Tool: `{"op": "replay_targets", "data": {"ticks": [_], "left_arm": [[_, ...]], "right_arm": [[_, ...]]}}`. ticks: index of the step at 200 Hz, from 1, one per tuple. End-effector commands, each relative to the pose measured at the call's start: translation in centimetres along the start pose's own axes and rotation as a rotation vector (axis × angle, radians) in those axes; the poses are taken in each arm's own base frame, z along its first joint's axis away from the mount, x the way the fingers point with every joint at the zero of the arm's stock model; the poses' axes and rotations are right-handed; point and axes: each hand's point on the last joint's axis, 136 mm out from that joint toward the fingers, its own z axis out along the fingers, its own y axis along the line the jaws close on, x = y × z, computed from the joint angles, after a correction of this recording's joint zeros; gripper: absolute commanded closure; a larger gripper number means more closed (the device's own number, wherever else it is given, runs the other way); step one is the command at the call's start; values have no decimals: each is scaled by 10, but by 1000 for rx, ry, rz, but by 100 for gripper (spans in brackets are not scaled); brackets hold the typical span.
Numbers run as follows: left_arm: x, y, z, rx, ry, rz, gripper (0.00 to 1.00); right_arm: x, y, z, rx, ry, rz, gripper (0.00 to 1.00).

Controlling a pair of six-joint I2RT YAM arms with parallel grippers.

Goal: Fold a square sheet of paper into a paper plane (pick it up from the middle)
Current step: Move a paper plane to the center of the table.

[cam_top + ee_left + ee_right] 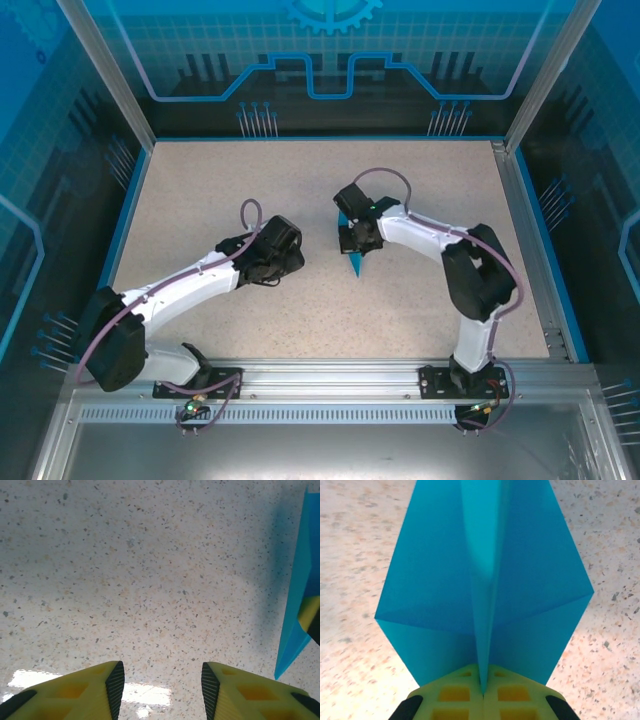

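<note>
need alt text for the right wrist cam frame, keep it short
The right gripper has its yellow fingers shut on the centre crease of the folded paper, a teal-blue sheet. Its two flaps spread to either side and run away from the camera. Under it lies a speckled beige table.

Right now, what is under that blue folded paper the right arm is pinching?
Speckled table shows all round the paper plane, whose centre crease the right pincer clamps. The patch directly beneath its wings is covered, so I cannot tell what lies there.
</note>
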Motion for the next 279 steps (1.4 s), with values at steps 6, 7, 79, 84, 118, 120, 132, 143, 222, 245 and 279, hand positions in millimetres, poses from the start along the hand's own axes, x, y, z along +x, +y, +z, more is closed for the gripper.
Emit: {"op": "replay_targets", "data": {"ticks": [6, 7, 79, 84, 118, 120, 132, 143, 222, 245, 279], "left_arm": [[-7, 7, -4, -3, -33, -35, 51], [-7, 8, -4, -3, -32, -36, 51], [-7, 15, 0, -11, -25, -49, 50], [-7, 16, 1, -14, -24, -50, 50], [-7, 17, 2, -16, -19, -56, 50], [-8, 17, 2, -17, -19, -56, 50], [-7, 18, 3, -17, -16, -57, 50], [-7, 18, 4, -19, -14, -57, 50], [-7, 18, 5, -17, -7, -63, 49], [-6, 16, 7, -12, -3, -63, 49], [-6, 15, 8, -11, 2, -62, 49]], "right_arm": [[1, -9, 11, 72, 72, -13, 95], [0, -9, 12, 75, 72, -13, 95], [6, -14, 46, 122, 153, 0, 91], [7, -14, 47, 122, 157, 0, 90], [10, -15, 58, 137, 184, 7, 83], [10, -15, 59, 139, 187, 6, 83], [10, -16, 63, 144, 196, 12, 82], [10, -16, 66, 148, 203, 13, 80], [-1, -20, 76, 197, 235, 50, 64], [0, -23, 85, 230, 246, 95, 63], [3, -25, 95, 275, 257, 141, 58]]}}
